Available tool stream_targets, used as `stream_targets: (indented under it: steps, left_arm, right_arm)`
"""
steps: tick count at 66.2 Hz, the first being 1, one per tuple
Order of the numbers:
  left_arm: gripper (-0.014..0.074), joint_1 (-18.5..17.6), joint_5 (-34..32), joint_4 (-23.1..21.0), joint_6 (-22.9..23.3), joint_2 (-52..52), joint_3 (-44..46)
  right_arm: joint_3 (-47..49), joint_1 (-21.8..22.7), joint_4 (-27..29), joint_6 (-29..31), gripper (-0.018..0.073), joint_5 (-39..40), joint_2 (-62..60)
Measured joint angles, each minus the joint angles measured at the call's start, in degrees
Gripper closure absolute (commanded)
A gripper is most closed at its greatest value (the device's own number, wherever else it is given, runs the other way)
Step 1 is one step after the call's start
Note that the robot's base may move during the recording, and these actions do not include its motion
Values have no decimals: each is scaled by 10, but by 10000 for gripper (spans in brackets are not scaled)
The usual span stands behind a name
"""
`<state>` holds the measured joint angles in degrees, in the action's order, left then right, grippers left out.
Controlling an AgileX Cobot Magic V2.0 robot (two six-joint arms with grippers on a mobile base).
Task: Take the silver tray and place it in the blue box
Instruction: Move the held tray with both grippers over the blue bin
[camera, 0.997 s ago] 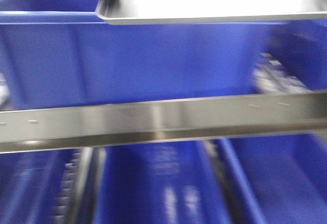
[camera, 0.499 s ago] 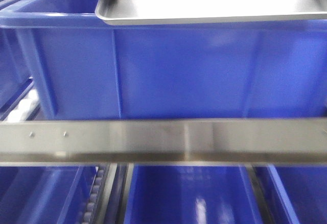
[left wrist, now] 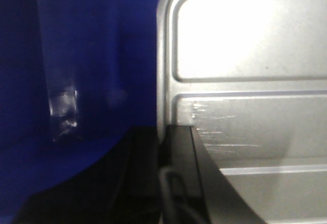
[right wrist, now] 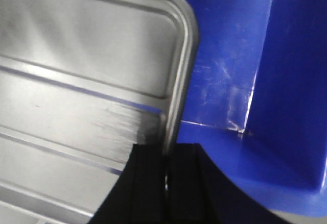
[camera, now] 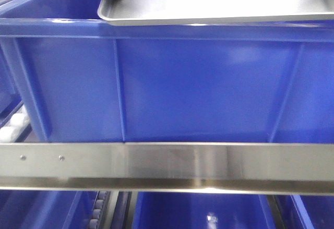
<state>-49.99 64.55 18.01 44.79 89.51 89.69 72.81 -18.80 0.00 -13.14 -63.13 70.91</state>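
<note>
Position: shiny rectangular metal silver tray [camera: 219,4] level just above rim of deep plastic blue box [camera: 198,88], not inside yet. Left gripper [left wrist: 176,138], right gripper [right wrist: 166,153]: jaws pinching opposite tray edges. Since half second ago box wall nearer, steel rail [camera: 167,166] lower: approach likely done, lowering next.

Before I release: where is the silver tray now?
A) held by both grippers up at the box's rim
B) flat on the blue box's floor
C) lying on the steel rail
A: the left gripper and right gripper each clamp an edge of the silver tray, level with the blue box rim.
</note>
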Motion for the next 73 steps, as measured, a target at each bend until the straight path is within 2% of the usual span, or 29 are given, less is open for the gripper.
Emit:
stream_targets:
  steps: [73]
  left_arm:
    - [701,0,0,0,0,0,0]
  right_arm:
    - [0,0,0,0,501,0,0]
